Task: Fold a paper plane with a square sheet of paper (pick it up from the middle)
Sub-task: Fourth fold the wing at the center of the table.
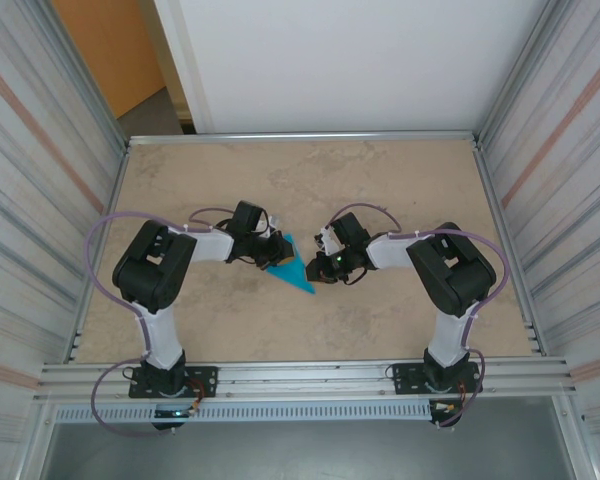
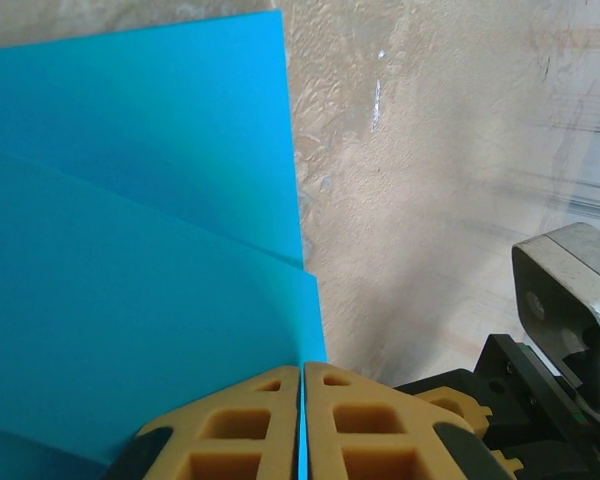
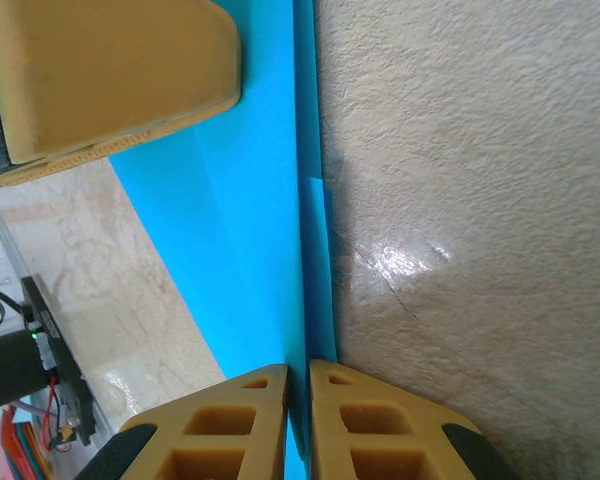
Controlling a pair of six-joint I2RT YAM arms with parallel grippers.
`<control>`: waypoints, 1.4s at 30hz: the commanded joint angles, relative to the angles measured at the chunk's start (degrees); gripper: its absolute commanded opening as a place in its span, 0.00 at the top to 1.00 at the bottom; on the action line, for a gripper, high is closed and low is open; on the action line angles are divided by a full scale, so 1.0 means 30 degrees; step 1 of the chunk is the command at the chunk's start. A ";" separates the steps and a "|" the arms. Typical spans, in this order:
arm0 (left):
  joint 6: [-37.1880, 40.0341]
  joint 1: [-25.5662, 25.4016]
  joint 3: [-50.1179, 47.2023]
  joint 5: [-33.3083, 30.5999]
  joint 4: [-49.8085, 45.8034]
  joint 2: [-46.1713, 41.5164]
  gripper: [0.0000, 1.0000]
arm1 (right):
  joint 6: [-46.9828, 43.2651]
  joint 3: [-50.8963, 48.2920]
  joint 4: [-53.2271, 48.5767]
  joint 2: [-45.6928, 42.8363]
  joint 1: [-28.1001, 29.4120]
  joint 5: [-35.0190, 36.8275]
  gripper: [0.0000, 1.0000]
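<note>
The teal-blue paper (image 1: 296, 267) is folded into a narrow pointed shape with layered creases and sits between the two arms near the table's middle. My left gripper (image 1: 276, 248) is shut on its upper left edge; in the left wrist view the paper (image 2: 130, 260) spreads out left of the tan fingertips (image 2: 250, 420), with a thin blue strip pinched between them. My right gripper (image 1: 320, 268) is shut on the paper's right side. From the right wrist camera, a folded edge of the paper (image 3: 250, 220) runs into the closed tan pads (image 3: 350, 430). The left gripper's tan finger (image 3: 100, 70) shows top left there.
The beige marbled table (image 1: 400, 180) is bounded by a metal rail frame (image 1: 300, 138) and ribbed side walls. Purple cables loop off both arms. The right gripper's dark body (image 2: 540, 370) sits close to the left gripper's right side.
</note>
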 commanded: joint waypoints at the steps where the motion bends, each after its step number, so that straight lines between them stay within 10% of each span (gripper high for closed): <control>1: 0.0040 -0.0051 0.0381 -0.0228 -0.0486 0.0224 0.89 | 0.0310 0.0071 -0.1455 0.0747 -0.0105 0.0832 0.85; 42: 0.0073 -0.0051 0.0208 0.0486 0.0101 0.0334 0.87 | 0.0227 -0.0064 -0.2625 -0.0098 -0.0070 -0.0614 0.86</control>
